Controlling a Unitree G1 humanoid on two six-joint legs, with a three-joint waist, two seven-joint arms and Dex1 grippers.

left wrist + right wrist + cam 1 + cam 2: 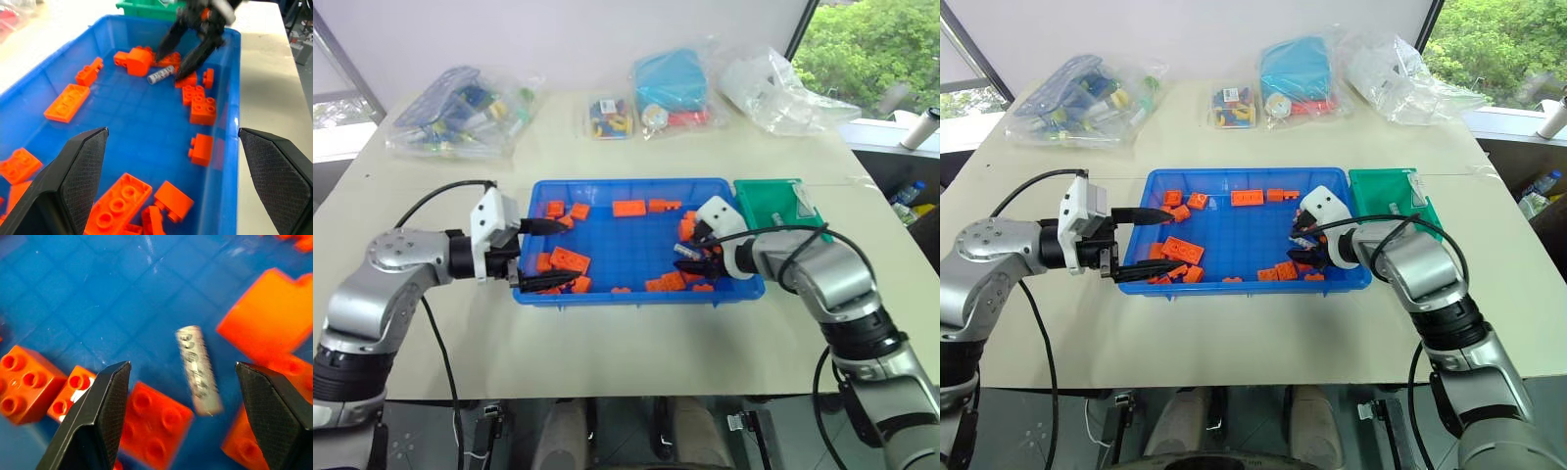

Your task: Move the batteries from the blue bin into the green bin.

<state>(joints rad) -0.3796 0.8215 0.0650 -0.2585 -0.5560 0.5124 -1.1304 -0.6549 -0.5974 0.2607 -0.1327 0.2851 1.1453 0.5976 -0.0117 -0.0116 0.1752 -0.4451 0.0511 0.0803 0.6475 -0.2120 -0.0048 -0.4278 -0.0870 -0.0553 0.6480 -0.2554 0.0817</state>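
Battery (198, 369) lying among orange bricks (570, 260) at the blue bin's (625, 293) right end, unlifted, my right gripper (183, 404) with fingers spread around it, left gripper (171, 161) likewise open, green bin (756, 203) waiting just beside.

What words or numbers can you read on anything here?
None can be read.
Battery in the blue bin: dark printing on its silver side, too blurred to read.
Bags at the back of the table, such as the bag of small colourful pieces: any print is too small to read.
Orange bricks: no writing, just studs.
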